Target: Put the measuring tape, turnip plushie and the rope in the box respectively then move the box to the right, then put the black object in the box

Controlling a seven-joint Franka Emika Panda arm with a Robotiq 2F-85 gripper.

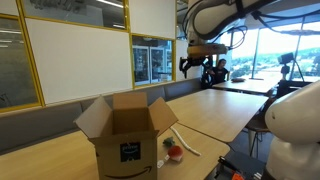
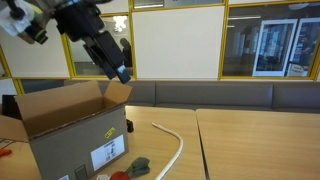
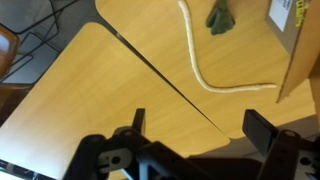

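Note:
The brown cardboard box (image 1: 125, 135) stands on the wooden table with its flaps open; it also shows in an exterior view (image 2: 65, 135) and at the right edge of the wrist view (image 3: 300, 50). The white rope (image 1: 186, 141) lies curved on the table beside it (image 2: 170, 150) (image 3: 210, 78). The reddish turnip plushie (image 1: 175, 152) lies by the box, its dark green top showing (image 2: 138, 167) (image 3: 220, 17). My gripper (image 3: 200, 125) is open and empty, high above the table (image 1: 200, 55) (image 2: 120, 65). I cannot make out the measuring tape, but a small black object shows behind the box in an exterior view.
The table (image 3: 90, 90) is made of several tabletops with seams between them. A padded bench (image 2: 240, 95) runs along the wall behind it. More tables (image 1: 240, 88) stand at the back. A white robot body (image 1: 295, 130) is close by.

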